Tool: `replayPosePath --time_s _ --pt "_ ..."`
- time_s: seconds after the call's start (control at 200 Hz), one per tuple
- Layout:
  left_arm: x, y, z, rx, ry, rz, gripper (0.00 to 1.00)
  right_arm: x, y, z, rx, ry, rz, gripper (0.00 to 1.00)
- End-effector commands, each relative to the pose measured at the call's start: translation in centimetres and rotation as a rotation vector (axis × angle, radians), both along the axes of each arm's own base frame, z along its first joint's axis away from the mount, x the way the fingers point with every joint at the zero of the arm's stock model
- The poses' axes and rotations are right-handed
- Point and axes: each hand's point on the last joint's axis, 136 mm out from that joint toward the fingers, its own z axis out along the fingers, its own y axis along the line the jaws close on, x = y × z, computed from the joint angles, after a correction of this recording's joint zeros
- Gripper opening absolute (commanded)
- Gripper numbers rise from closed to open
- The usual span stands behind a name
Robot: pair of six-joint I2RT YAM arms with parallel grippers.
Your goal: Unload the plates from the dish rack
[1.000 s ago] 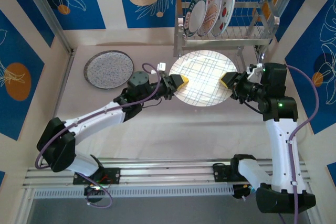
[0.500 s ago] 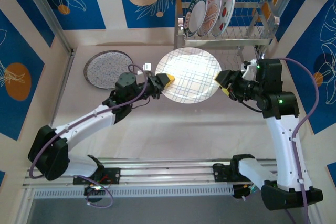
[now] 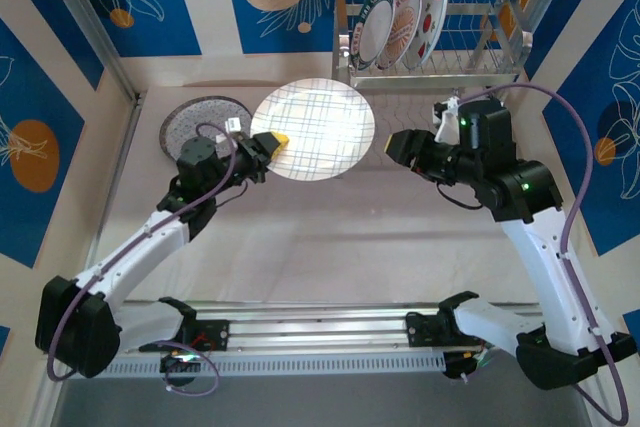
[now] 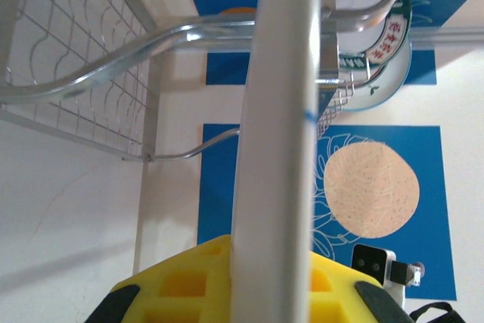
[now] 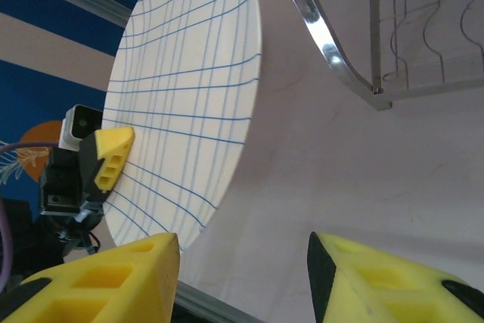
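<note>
The grid-lined plate (image 3: 313,130) is white with thin blue lines. My left tool (image 3: 278,138) and right tool (image 5: 242,262) have yellow pads. The speckled plate (image 3: 185,122) is grey, dark-rimmed; the dish rack (image 3: 470,72) shiny silver; the desk (image 3: 350,227) pale pinkish beige.

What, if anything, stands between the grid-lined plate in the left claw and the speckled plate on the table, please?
Nothing visible does; the grid-lined plate, clamped by the left claw, hangs just beside the speckled plate.
</note>
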Motion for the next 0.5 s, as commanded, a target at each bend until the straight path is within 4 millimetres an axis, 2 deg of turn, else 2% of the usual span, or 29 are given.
replayPosePath --time_s 0.0,0.3,0.495 --pt "-0.8 1.5 2.7 -0.035 -0.077 -0.006 0.08 0.8 0.2 1.1 -0.050 -0.077 0.006 0.49" --pt "-0.5 4.7 2.3 -0.005 -0.052 0.060 0.08 1.6 1.6 2.1 -0.093 -0.170 0.050 0.49" --pt "-0.3 7.7 1.3 0.027 -0.020 0.132 0.08 1.5 3.5 4.2 -0.128 -0.384 0.117 0.49"
